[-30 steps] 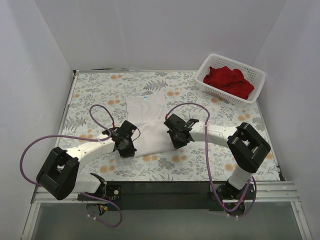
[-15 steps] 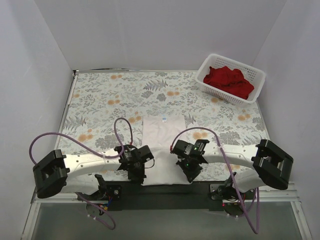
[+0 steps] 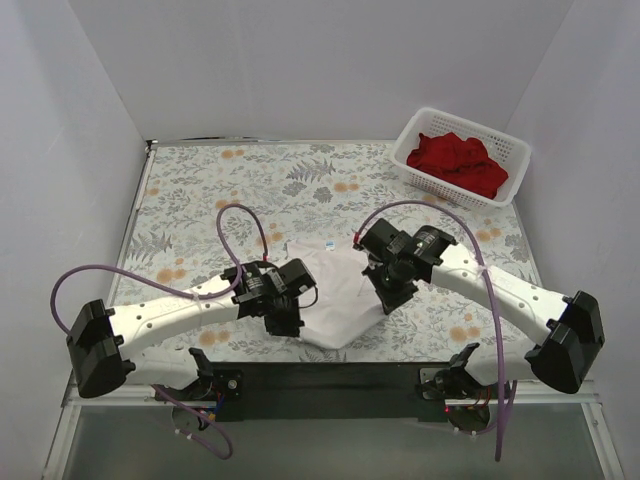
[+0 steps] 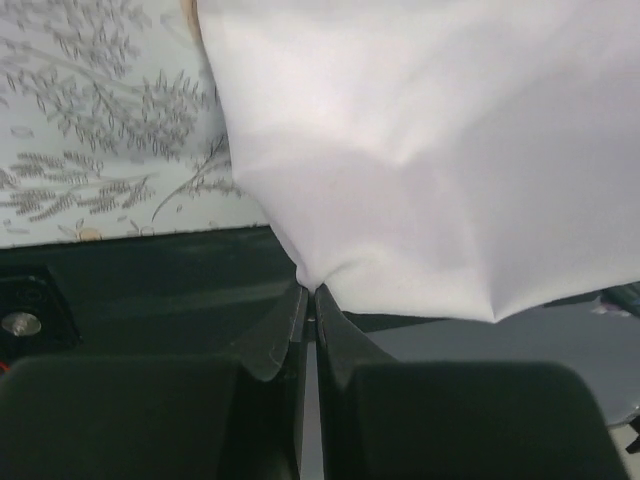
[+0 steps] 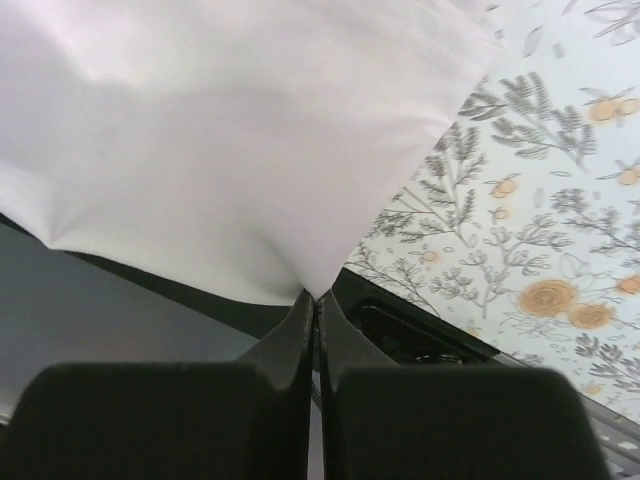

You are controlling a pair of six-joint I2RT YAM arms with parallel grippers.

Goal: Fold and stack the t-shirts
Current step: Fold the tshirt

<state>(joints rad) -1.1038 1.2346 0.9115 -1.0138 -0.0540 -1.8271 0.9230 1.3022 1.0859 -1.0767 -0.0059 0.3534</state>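
Note:
The white t-shirt (image 3: 333, 290) hangs between my two grippers over the near middle of the table, sagging to a point near the front edge. My left gripper (image 3: 285, 322) is shut on its left edge; in the left wrist view the jaws (image 4: 308, 292) pinch a pucker of white cloth (image 4: 430, 160). My right gripper (image 3: 388, 298) is shut on its right edge; in the right wrist view the jaws (image 5: 316, 296) pinch the white cloth (image 5: 220, 130) too. The red t-shirts (image 3: 458, 163) lie heaped in the basket at the far right.
A white lattice basket (image 3: 417, 128) stands at the back right corner. The table has a floral cover (image 3: 200, 190). White walls close in the left, back and right sides. The black front rail (image 3: 330, 378) runs along the near edge.
Both grippers have lifted and moved away from the front edge with the white t-shirt, which now hangs between them in a sagging point instead of lying flat. The right arm has swung further out.

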